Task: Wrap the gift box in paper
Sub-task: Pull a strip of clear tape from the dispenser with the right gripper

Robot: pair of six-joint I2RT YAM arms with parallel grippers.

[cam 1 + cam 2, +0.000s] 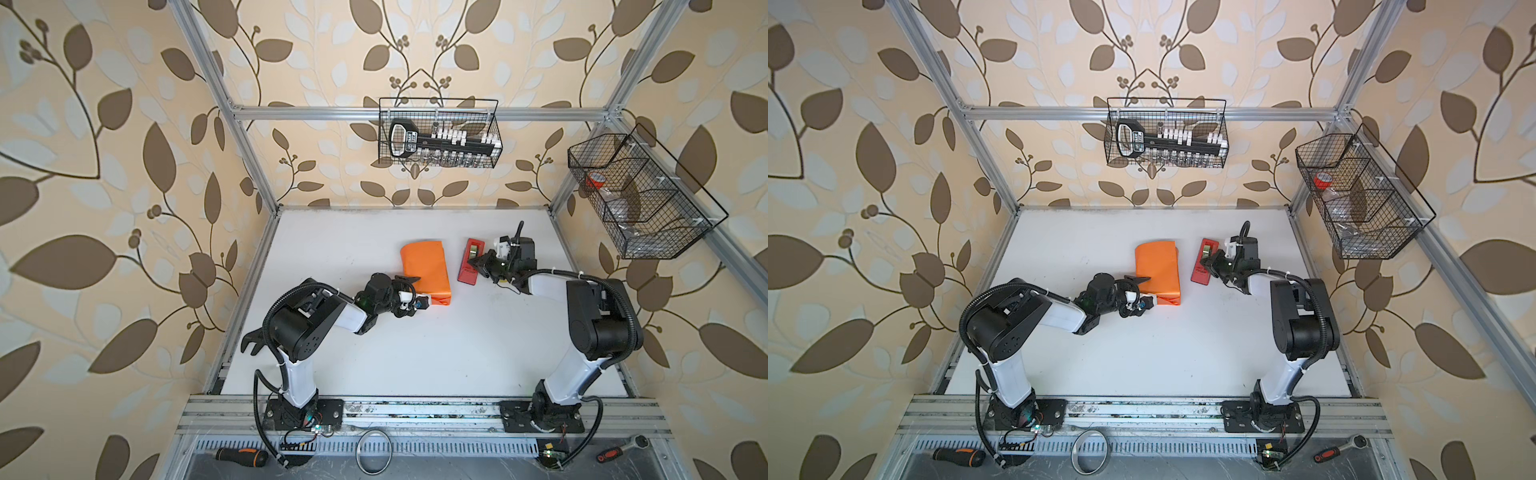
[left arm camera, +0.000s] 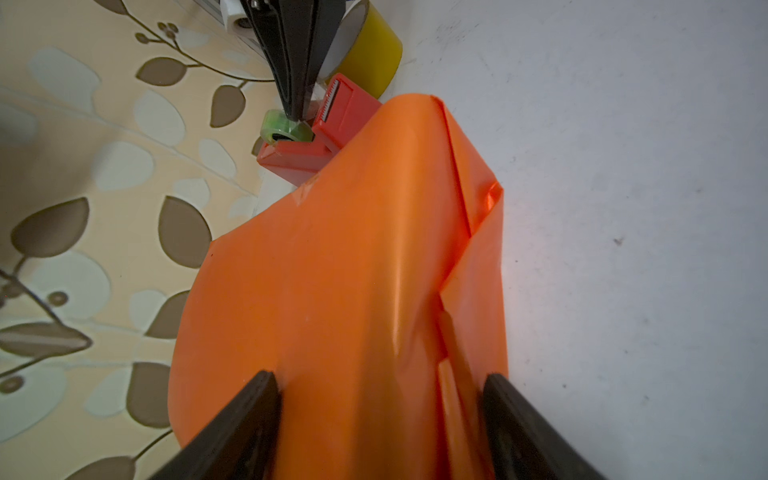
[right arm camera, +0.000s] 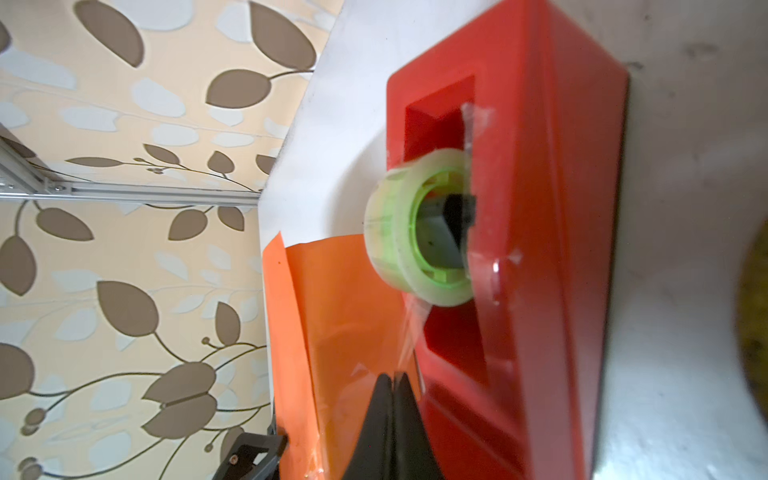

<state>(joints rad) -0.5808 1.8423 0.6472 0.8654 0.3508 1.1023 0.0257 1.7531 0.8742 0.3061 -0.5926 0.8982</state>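
The right gripper has its jaws pressed together on a strip of clear tape. The strip runs from the tips back to the green-cored roll seated in the red tape dispenser. The dispenser lies on the tabletop, right of the middle and toward the far edge, just beside the paper but apart from it. In the left wrist view a yellow tape roll stands just beyond the dispenser.

The left gripper holds its jaws wide apart at the near left corner of the paper. One finger lies over the glossy orange surface and the other sits at its edge. Whether they squeeze anything cannot be told.

The paper is folded orange side out into a boxy parcel near the middle of the tabletop, toward the far edge, with a loose flap along one side. The gift box itself does not show; only the wrapped shape does.
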